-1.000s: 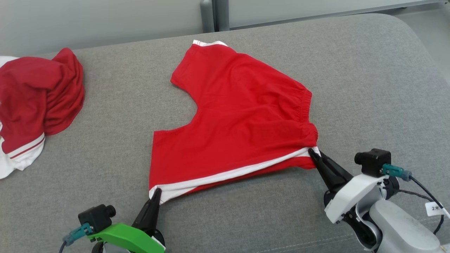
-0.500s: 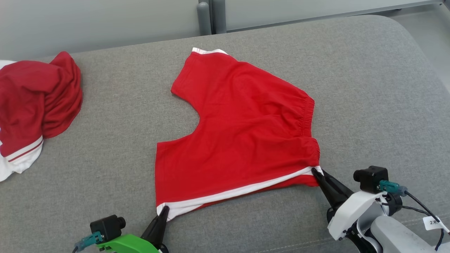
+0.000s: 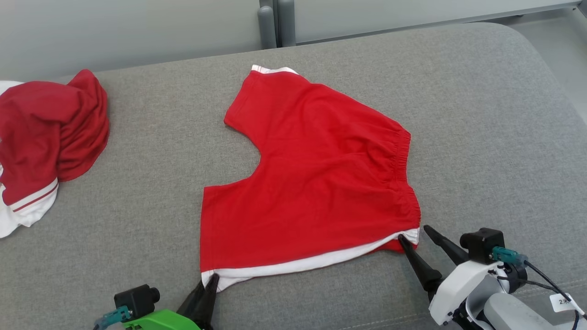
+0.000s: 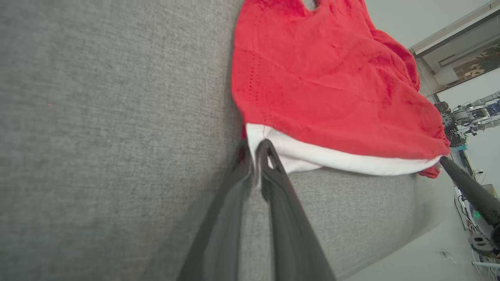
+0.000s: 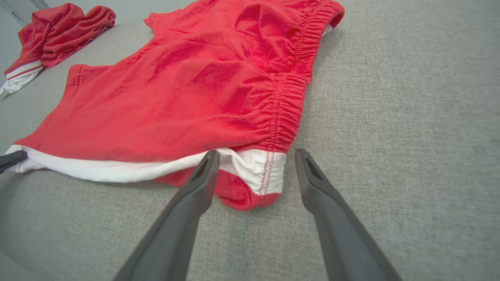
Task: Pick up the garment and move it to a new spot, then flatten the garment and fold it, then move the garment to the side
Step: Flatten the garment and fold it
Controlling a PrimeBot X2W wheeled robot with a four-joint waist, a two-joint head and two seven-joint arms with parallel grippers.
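The garment [image 3: 321,174] is a pair of red shorts with a white side stripe, spread flat on the grey cushion [image 3: 481,114]. My left gripper [image 3: 212,277] is just opening on the white hem corner at the near left, which the left wrist view shows between the fingers [image 4: 256,150]. My right gripper [image 3: 414,233] stands open at the near right waistband corner. In the right wrist view that white and red corner [image 5: 258,175] lies on the cushion between the spread fingers [image 5: 256,154], untouched by the right one.
A second red and white garment [image 3: 46,133] lies crumpled at the cushion's far left edge, also in the right wrist view [image 5: 54,31]. Bare grey cushion stretches to the right of the shorts and between the two garments. A wall and a post [image 3: 268,20] stand behind.
My right gripper has opened and let go of the waistband corner, which now rests on the cushion. The left gripper is just letting go of the hem, drawn slightly nearer.
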